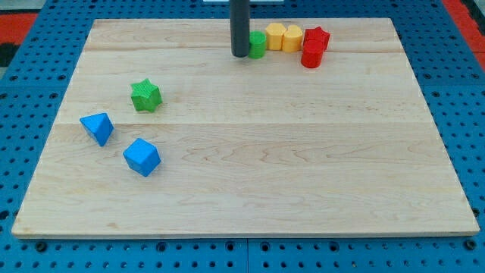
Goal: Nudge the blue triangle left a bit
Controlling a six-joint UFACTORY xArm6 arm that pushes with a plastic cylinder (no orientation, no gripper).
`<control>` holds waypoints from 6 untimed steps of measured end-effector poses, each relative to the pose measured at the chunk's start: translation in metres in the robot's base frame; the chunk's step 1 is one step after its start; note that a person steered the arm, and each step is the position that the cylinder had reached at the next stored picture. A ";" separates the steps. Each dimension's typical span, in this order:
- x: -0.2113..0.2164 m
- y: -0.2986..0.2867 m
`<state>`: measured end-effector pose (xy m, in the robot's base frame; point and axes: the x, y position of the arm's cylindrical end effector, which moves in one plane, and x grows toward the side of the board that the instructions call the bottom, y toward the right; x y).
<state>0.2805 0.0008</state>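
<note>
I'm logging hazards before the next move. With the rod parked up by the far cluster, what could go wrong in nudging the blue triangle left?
1. My tip stands beside the small green cylinder block; pulling away could drag it.
2. The green star block and blue cube block flank the path to the blue triangle block.
3. The triangle sits near the wooden board's left edge; overpushing may tip it off.

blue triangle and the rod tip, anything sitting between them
In the camera view, the green star sits near the line from my tip to the blue triangle; otherwise bare wood.

A lab bench: wooden board (250, 152) on blue perforated table (30, 83)
</note>
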 end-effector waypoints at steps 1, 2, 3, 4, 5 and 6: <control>0.000 0.005; 0.040 -0.021; 0.109 -0.050; 0.145 -0.130; 0.170 -0.183; 0.159 -0.212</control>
